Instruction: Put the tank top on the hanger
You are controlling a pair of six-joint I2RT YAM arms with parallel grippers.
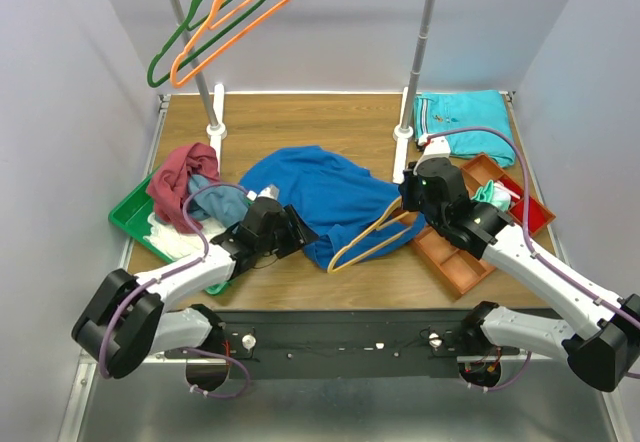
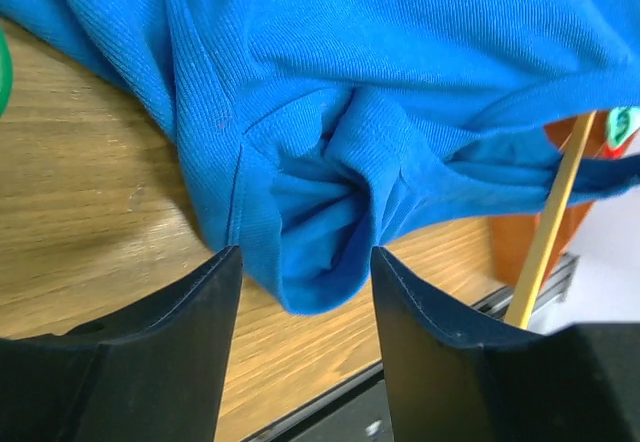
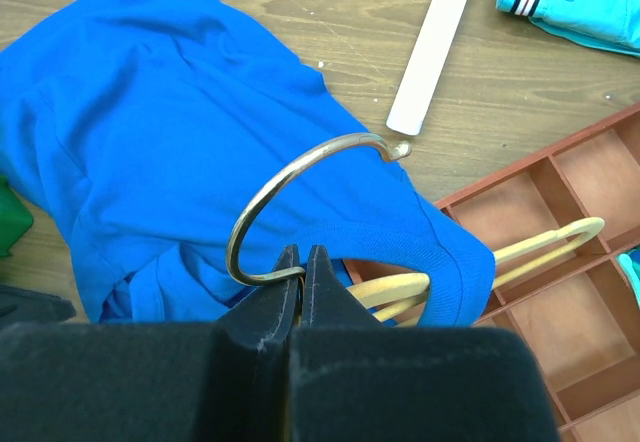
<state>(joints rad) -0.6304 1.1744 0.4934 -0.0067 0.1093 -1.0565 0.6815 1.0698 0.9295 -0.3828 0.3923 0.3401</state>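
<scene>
Centrally, the left tool (image 2: 305, 254) stands wide astride a bunched fold of the tank top (image 2: 400, 62). The right tool (image 3: 303, 258) is clamped on the hook of the hanger (image 3: 390, 287).

The royal blue top (image 1: 320, 187) lies crumpled mid-table. The thin yellow hanger (image 1: 340, 258) sits partly inside its 4 o'clock edge, with the metal hook (image 3: 330, 145) arching over the cloth.

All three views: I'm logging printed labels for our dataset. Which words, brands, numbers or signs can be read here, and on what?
No text can be read in any view.
The tank top and the hanger show no lettering.
The turquoise garment bears only stripes, no readable label.
</scene>
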